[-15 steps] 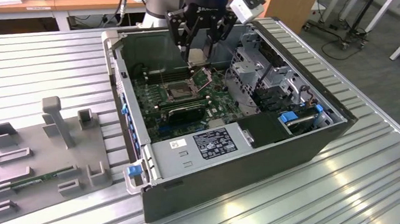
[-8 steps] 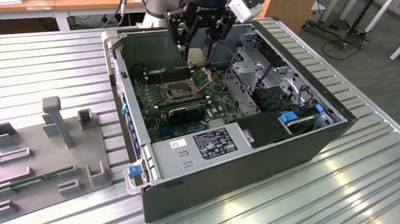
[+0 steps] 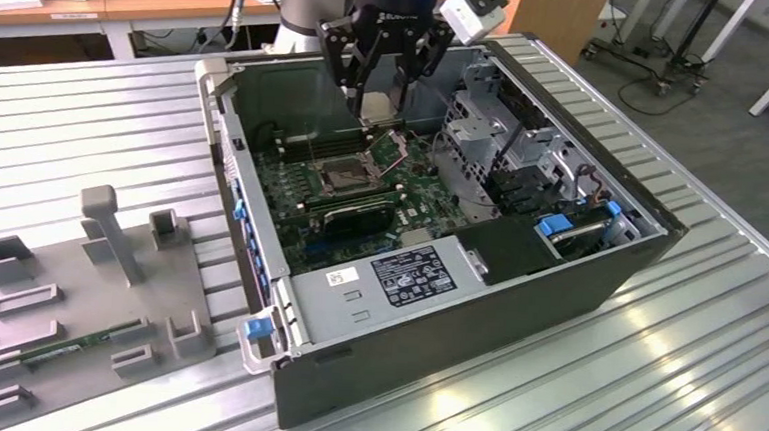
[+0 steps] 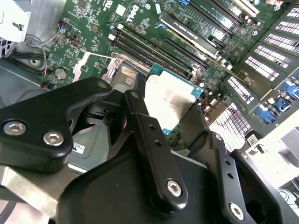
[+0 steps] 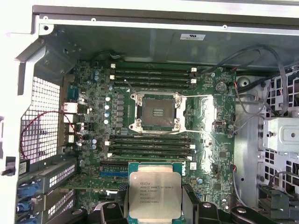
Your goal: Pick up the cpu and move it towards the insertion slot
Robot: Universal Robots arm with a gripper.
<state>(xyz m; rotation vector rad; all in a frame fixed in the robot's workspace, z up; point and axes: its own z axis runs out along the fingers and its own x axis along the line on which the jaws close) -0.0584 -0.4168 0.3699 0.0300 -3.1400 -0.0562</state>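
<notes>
In the exterior view, the gripper (image 3: pixel 380 103) is seen lowered into the open computer case (image 3: pixel 622 260), which lies on its side on the ribbed metal surface (image 3: pixel 82 137). The socket (image 3: pixel 343 168) sits on the green board just beside and below the jaws. A grey tray (image 3: pixel 85 317) with 1 memory stick (image 3: pixel 76 347) lies well apart, toward the exterior view's left. The main risk judged from here is a knock against the case wall or the drive cage, since the jaws work in a tight space.

In the second wrist view, the chip (image 4: pixel 172 100) is held clamped between the 2 black fingers (image 4: pixel 145 135), above the board and apart from it. It appears slightly tilted against the rows of long black slots. A tilted chip could land crooked in the socket (image 4: pixel 125 74), and the fine contacts there could be bent.

In the first wrist view, the chip (image 5: pixel 154 193) is shown as a flat square with a silvery metal top, faint print and a pale green rim. It is gripped at 2 opposite edges only, so a slip is possible on such smooth metal. The socket (image 5: pixel 157 112), with its dark centre and silvery frame open, lies beyond a bank of memory slots, not yet under the chip. The loose wires (image 5: pixel 247 70) near the frame could be snagged.
</notes>
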